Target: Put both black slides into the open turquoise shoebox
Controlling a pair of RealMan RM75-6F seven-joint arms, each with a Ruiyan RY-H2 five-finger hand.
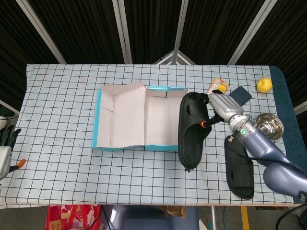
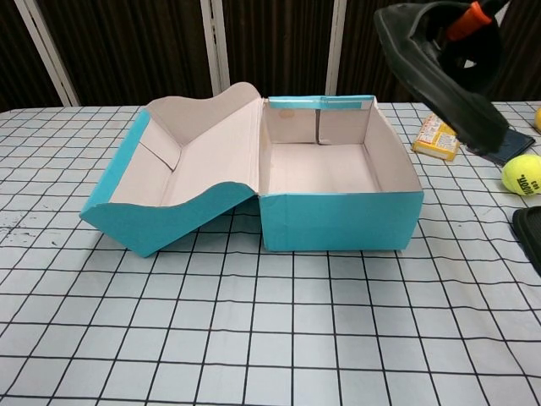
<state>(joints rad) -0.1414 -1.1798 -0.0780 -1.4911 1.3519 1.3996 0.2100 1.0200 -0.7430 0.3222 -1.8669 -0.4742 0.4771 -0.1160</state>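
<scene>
My right robot hand [image 1: 221, 106] grips one black slide [image 1: 192, 128] in the air over the right edge of the open turquoise shoebox [image 1: 144, 118]. The second slide [image 1: 240, 166] lies on the desk [image 1: 62, 120]. My left robot hand [image 1: 5, 143] rests released at the desk's left edge.

— What sits at the far right of the bench [image 1: 62, 105]?
— A lemon [image 1: 264, 85] by the far corner, a steel bowl [image 1: 270, 124] nearer, a dark blue wallet [image 1: 241, 94] and a partly hidden yellow packet [image 2: 437, 136].
— Anything else?
— A tennis ball [image 2: 521, 174], and a red bag [image 1: 72, 216] below the bench's front edge.
</scene>
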